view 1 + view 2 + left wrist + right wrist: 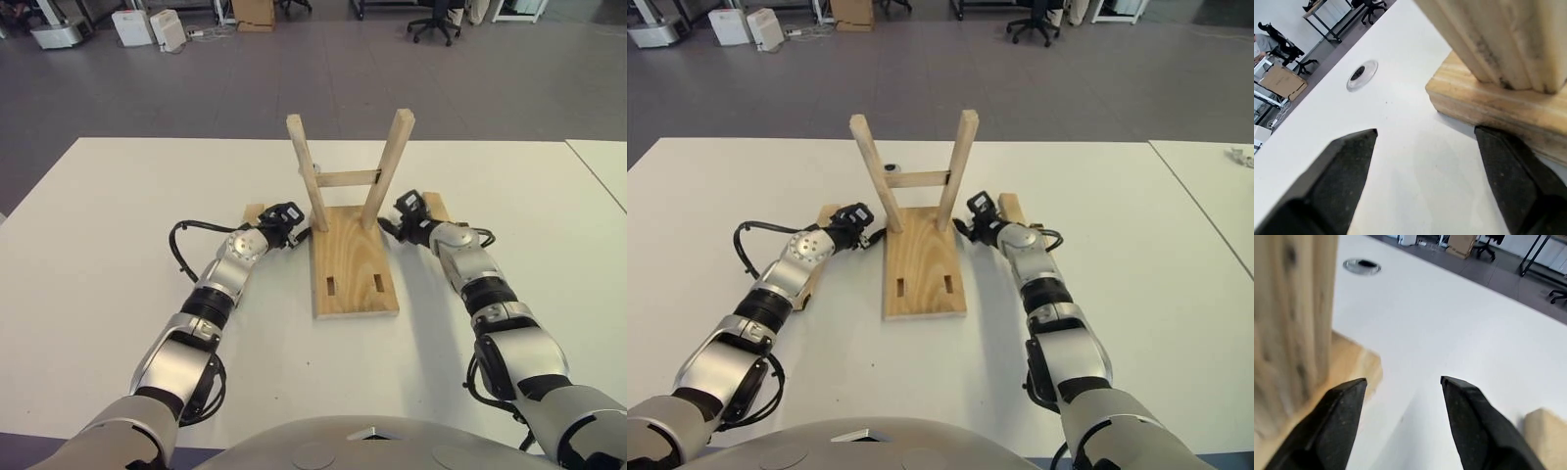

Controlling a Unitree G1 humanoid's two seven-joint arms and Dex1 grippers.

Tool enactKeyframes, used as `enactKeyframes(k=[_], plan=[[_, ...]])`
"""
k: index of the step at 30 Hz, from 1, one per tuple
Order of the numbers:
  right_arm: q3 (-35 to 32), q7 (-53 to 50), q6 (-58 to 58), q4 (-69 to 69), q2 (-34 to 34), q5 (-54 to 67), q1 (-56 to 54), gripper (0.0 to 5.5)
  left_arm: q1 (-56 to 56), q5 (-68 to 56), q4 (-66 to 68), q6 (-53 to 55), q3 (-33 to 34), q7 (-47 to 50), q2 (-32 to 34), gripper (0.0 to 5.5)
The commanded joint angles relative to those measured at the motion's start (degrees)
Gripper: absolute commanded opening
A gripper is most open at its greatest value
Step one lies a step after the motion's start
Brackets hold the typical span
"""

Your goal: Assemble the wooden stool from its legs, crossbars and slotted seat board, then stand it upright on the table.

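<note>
2 legs (306, 171) are standing in the far slots of the flat, pale-wood seat board (355, 257), with a crossbar (348, 178) joining them. 2 near slots (331, 285) are gaping unfilled. Left gripper (300, 231) and right gripper (384, 227) are hovering, fingers apart, beside the leg bases. Loose wooden pieces (437, 206) are lying on the white table (118, 215) by each arm.

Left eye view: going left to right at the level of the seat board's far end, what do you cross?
Left wood piece → left gripper → left leg → seat board → right leg → right gripper → right wood piece.
</note>
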Motion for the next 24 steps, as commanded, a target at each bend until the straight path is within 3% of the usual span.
enactKeyframes(k=[1, 6, 10, 19, 24], plan=[[-8.8, -1.8, 4.0, -9.1, -7.7, 4.6, 5.8, 2.83, 4.6, -2.9, -17.2, 6.8, 6.7, -1.6, 5.5, 3.69], [-12.7, -3.7, 6.8, -10.9, -10.4, 6.0, 16.4, 2.83, 12.9, -11.7, -31.5, 14.6, 14.6, -1.5, 4.5, 3.69], [-12.9, -2.7, 9.7, -14.7, -9.6, 7.6, 22.1, 2.83, 15.1, -16.1, -34.3, 17.3, 20.5, 1.8, 3.4, 3.69], [-11.8, -4.5, 18.3, -24.3, -8.1, 9.6, 28.2, 2.83, 16.3, -16.5, -35.9, 18.8, 18.8, 2.9, 2.5, 3.69], [-11.8, -7.9, 25.9, -27.5, -5.8, 10.5, 31.0, 1.99, 16.9, -16.4, -38.6, 20.0, 17.9, 3.3, 2.5, 3.69]])
